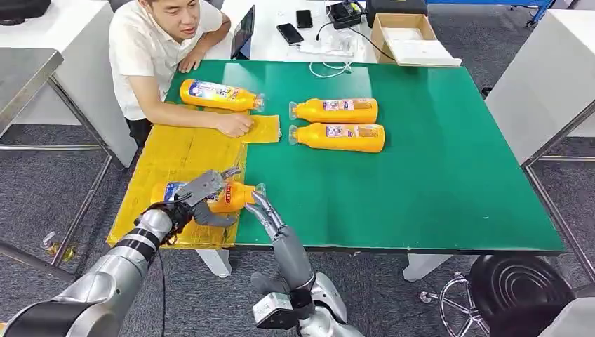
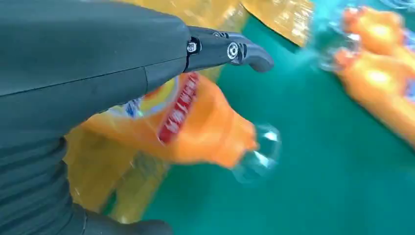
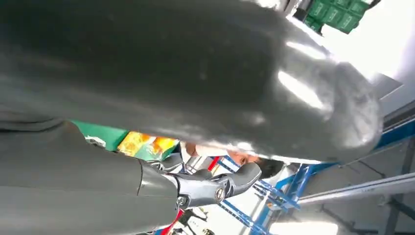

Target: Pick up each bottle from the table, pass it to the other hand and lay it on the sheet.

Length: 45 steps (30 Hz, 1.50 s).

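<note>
On the left, the yellow sheet (image 1: pixel 184 151) lies over the near left part of the green table (image 1: pixel 435 182). One bottle (image 1: pixel 219 95) already lies at the far end of the sheet, beside a person's hand (image 1: pixel 235 124). That one looks done.

The left hand (image 1: pixel 203 196) is at the near edge of the sheet, and its fingers are open above a second bottle (image 1: pixel 235 196). This bottle lies on its side, with its cap pointing right, over the green. It looks like the pass is done and the bottle has been laid down.

Just right of it, the right hand (image 1: pixel 265 210) reaches up near the cap. Its fingers are stretched out and hold nothing.

Farther right, in the middle of the table, two more bottles (image 1: pixel 337 110) (image 1: pixel 340 137) lie side by side. They are still left to do.

The head view shows the whole table and all four bottles. The left wrist view shows the second bottle (image 2: pixel 195 127) up close, with its red label and clear cap. The right wrist view looks up at blue frames and a bit of the table.
</note>
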Tool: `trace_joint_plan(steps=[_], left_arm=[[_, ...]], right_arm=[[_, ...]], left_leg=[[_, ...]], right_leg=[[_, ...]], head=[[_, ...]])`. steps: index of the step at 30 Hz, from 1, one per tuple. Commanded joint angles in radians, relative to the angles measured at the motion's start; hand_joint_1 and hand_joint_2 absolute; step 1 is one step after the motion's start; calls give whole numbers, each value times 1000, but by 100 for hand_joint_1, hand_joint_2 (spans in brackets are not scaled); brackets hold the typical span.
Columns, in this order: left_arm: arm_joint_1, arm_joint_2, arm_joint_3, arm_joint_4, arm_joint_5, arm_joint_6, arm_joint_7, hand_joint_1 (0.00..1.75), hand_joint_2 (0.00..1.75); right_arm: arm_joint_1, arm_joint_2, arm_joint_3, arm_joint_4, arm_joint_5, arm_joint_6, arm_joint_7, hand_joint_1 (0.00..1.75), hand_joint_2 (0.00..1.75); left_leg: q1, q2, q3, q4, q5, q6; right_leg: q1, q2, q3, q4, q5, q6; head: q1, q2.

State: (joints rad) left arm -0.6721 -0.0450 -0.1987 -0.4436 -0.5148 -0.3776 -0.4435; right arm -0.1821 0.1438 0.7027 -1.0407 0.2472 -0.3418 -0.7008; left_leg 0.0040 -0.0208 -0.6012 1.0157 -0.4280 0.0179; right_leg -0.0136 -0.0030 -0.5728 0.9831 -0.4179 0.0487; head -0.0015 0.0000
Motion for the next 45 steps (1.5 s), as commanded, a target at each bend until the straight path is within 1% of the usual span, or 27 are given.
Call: trace_joint_plan(steps=[1, 2, 3, 6, 8, 19, 20, 21, 22, 23, 24, 25, 26, 29, 31, 32, 33, 34, 35, 36, 37, 38, 39, 40, 43, 44, 45], left_arm=[[148, -45, 59, -127, 119, 104, -70, 0, 175], [148, -45, 59, -127, 119, 104, -70, 0, 175], [148, -45, 59, -127, 119, 104, -70, 0, 175], [148, -45, 59, -127, 119, 104, -70, 0, 175], [148, -45, 59, -127, 119, 104, -70, 0, 175], [148, -45, 59, -127, 119, 104, -70, 0, 175], [166, -53, 62, -176, 121, 179, -103, 0, 175], [213, -94, 75, -282, 156, 314, -170, 0, 175], [247, -131, 99, -371, 235, 364, -139, 0, 175], [291, -160, 86, -487, 266, 486, -193, 0, 175], [318, -182, 83, -550, 323, 512, -160, 0, 175], [363, -195, 65, -654, 410, 551, -170, 0, 175], [380, -193, 45, -697, 454, 564, -164, 0, 175], [442, -192, 18, -820, 519, 651, -222, 0, 175], [486, -186, 12, -906, 612, 653, -200, 0, 175], [503, -183, 12, -944, 689, 625, -161, 0, 175], [542, -142, -17, -1010, 644, 665, -164, 0, 175], [617, -108, -31, -1122, 629, 686, -138, 0, 175], [641, -96, -34, -1159, 623, 698, -130, 0, 175], [674, -86, -25, -1202, 613, 709, -129, 0, 175], [688, -80, -23, -1223, 614, 715, -125, 0, 175], [704, -84, -10, -1241, 611, 724, -120, 0, 175], [712, -88, -2, -1255, 606, 733, -123, 0, 175], [715, -92, 5, -1268, 595, 747, -138, 0, 175], [720, -104, 9, -1302, 593, 769, -164, 0, 175], [721, -106, 5, -1315, 597, 771, -167, 0, 175], [726, -103, -8, -1336, 653, 732, -155, 0, 175]], right_arm=[[-26, -43, 47, 57, -23, -25, 3, 0, 0], [-26, -43, 47, 57, -23, -25, 3, 0, 0], [-26, -43, 47, 57, -23, -25, 3, 0, 0], [-26, -43, 47, 57, -23, -25, 3, 0, 0], [-26, -43, 47, 57, -23, -25, 3, 0, 0], [-26, -43, 47, 57, -23, -25, 3, 0, 0], [-21, -43, 40, 49, -24, -32, 3, 0, 0], [-8, -43, 24, 36, -20, -46, 3, 0, 0], [6, -44, 8, 22, -16, -50, 3, 0, 0], [17, -45, -2, 5, -12, -52, 3, 0, 0], [27, -42, -15, 5, -7, -66, 3, 0, 175], [44, -45, -26, -16, -7, -79, 3, 0, 175], [50, -46, -30, -29, -14, -90, 3, 0, 175], [52, -48, -34, -31, -18, -114, 3, 0, 175], [58, -55, -46, -25, -6, -136, 3, 0, 175], [61, -57, -63, -9, 21, -160, 3, 0, 175], [50, -100, -202, 44, 171, -300, 128, 0, 175], [30, -163, -252, 59, 548, -347, 317, 0, 175], [22, -200, -218, 31, 527, -342, 357, 0, 175], [-5, -247, -291, 78, 468, -306, 279, 0, 175], [-28, -247, -341, 131, 472, -299, 246, 0, 175], [-51, -251, -389, 177, 510, -288, 243, 0, 175], [-70, -255, -417, 210, 535, -278, 249, 0, 175], [-98, -257, -440, 255, 572, -274, 276, 0, 175], [-144, -251, -467, 326, 627, -273, 290, 0, 175], [-155, -249, -471, 345, 638, -271, 294, 0, 175], [-165, -244, -492, 369, 635, -266, 287, 0, 175]], left_leg=[[-1, 4, 3, -3, 0, 0], [-1, 2, 1, -2, 0, 0], [-1, 5, 2, -3, 0, 0], [0, 3, -2, -1, 0, 0], [0, 5, -2, -1, 0, -1], [0, 4, -3, -1, 0, 0], [0, 5, -3, -1, -1, -1], [0, 4, -4, -1, 0, -1], [0, 3, -4, -1, 0, 0], [0, 3, -4, -1, -1, 0], [0, 1, -5, -1, -1, 0], [0, 2, -6, 0, -1, 0], [0, 2, -7, 1, -1, 0], [0, 4, -11, 1, -2, 0], [0, 5, -13, 1, -2, 0], [0, 6, -11, 1, -3, -1], [0, 5, -14, 1, -2, 0], [0, 6, -12, 0, -3, -1], [-1, 6, -12, -1, -2, 0], [-1, 9, -10, -2, -3, 0], [-1, 8, -14, 0, -3, 0], [-1, 9, -12, 0, -3, 0], [-2, 6, -14, 0, -2, 1], [-2, 5, -14, 0, -2, 1], [-2, 11, -8, 0, -5, 0], [-2, 9, -13, 1, -4, 0], [-2, 8, -13, 1, -4, 0]], right_leg=[[-1, 3, 1, -3, 1, -1], [0, 1, 0, -1, 0, -1], [0, 3, -1, -3, 1, -1], [0, 2, -3, -1, 0, -1], [0, 4, -4, -1, 1, -2], [0, 3, -5, -1, 1, -1], [0, 4, -5, -1, 1, -2], [0, 3, -5, -1, 1, -1], [0, 2, -5, -1, 0, -1], [0, 2, -5, -1, 0, -1], [0, 0, -6, -1, 0, -1], [0, 0, -7, -1, 0, -1], [0, 0, -8, 0, -1, -1], [0, 1, -12, 0, -1, -1], [0, 3, -14, -1, 0, -1], [0, 4, -13, -1, -1, -1], [0, 3, -16, -1, 0, -1], [0, 3, -14, -1, -1, -2], [-1, 4, -15, -3, 1, 0], [-1, 6, -13, -3, 0, -1], [0, 6, -17, -1, 1, -1], [0, 6, -15, -2, 0, -1], [-1, 3, -16, -2, 1, 0], [-1, 2, -16, -2, 0, 0], [-1, 8, -11, -2, -1, -2], [-1, 6, -14, -1, 0, -2], [-1, 6, -14, -1, 0, -2]], head=[[0, 0], [0, 0], [0, 0], [0, 0], [0, 0], [0, 0], [0, 0], [0, 0], [0, 0], [0, 0], [0, 0], [0, 0], [0, 0], [0, 0], [0, 0], [0, 0], [0, 0], [0, 0], [0, 0], [0, 0], [0, 0], [-1, 0], [0, 0], [2, 0], [1, 0], [0, 0], [0, 0]])
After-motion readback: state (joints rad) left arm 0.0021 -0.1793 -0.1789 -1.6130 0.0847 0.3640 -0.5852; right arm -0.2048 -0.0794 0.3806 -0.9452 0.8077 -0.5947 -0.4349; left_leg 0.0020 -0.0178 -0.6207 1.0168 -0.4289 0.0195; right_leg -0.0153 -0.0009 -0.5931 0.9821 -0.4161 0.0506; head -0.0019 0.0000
